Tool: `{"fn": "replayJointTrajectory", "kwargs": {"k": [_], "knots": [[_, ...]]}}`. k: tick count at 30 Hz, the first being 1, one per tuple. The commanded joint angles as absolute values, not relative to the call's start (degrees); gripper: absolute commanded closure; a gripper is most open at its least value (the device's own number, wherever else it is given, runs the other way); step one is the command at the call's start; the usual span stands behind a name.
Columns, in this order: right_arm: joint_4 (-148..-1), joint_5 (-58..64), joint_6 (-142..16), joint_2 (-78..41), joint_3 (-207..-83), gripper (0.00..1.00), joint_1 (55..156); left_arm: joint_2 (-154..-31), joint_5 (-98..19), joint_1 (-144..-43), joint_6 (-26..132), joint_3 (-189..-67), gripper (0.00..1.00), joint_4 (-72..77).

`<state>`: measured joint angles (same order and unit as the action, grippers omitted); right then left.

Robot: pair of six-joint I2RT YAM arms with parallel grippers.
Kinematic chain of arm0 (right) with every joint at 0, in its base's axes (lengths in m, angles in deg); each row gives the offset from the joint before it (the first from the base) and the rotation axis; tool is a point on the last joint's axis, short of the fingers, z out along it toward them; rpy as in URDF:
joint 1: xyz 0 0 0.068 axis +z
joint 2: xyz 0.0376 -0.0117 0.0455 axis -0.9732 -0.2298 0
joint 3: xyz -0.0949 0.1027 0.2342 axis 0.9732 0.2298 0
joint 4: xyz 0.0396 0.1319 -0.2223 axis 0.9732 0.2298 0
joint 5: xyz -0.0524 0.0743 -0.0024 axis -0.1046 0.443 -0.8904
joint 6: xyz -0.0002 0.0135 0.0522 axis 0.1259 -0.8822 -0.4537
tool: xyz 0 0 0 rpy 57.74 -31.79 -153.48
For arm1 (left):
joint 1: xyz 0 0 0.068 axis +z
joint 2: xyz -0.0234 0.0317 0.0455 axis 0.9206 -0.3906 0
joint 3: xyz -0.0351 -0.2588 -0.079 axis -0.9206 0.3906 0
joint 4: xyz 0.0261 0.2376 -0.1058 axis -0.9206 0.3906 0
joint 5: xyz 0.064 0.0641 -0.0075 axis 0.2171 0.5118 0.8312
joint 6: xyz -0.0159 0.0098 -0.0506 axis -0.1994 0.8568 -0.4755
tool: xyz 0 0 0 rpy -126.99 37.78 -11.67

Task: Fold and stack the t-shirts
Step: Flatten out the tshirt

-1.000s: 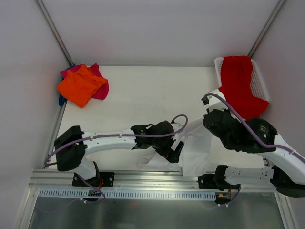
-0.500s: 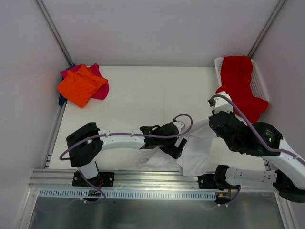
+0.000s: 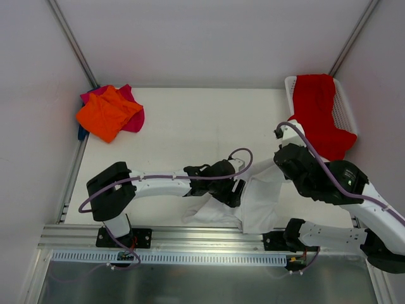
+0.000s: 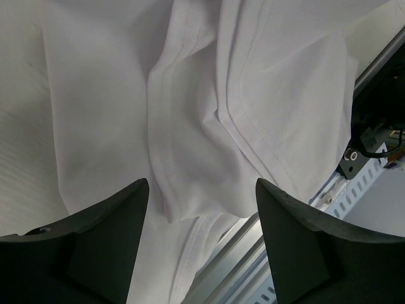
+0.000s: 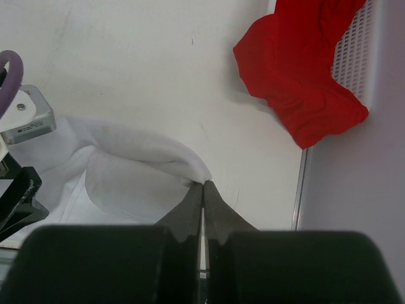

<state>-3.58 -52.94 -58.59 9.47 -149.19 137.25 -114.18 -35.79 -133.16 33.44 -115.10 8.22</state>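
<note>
Two claws work the white t-shirt (image 3: 256,202), crumpled at the near edge of the desk (image 3: 190,120). My right claw (image 5: 204,185) pinches a fold, and my left claw (image 4: 201,190) hovers wide apart. The grip is thin, so pulling may slip it free.

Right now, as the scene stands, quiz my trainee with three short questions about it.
1. True or false: the right gripper is shut on an edge of the white t-shirt.
2. Multiple choice: the left gripper is A) open above the white t-shirt, B) shut on it, C) out of every view.
3. Short answer: what does the red t-shirt hang out of?
Key: 1 true; 2 A; 3 the white mesh basket.
</note>
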Motion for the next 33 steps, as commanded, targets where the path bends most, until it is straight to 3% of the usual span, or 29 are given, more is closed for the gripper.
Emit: {"fn": "replayJointTrajectory", "kwargs": {"k": [1, 12, 26, 30, 33], "knots": [[-4.9, -52.2, -57.7, 10.9, -148.7, 1.00, 136.3, -109.9, -37.7, -132.9, 30.7, -113.4, 0.31, 10.9], [-5.1, -51.6, -57.4, 10.1, -149.3, 0.99, 135.7, -110.2, -36.4, -132.9, 29.2, -110.0, 0.34, 15.5], [-7.2, -50.4, -57.0, 9.1, -147.6, 0.99, 134.3, -114.2, -37.6, -133.0, 30.7, -115.4, 0.41, 15.5], [-7.7, -49.8, -56.7, 8.9, -146.9, 1.00, 133.6, -115.2, -38.6, -133.0, 30.9, -116.7, 0.58, 15.5], [-7.7, -49.8, -56.6, 9.1, -146.8, 0.99, 133.0, -115.8, -38.9, -132.9, 30.7, -117.0, 0.60, 15.5]]}}
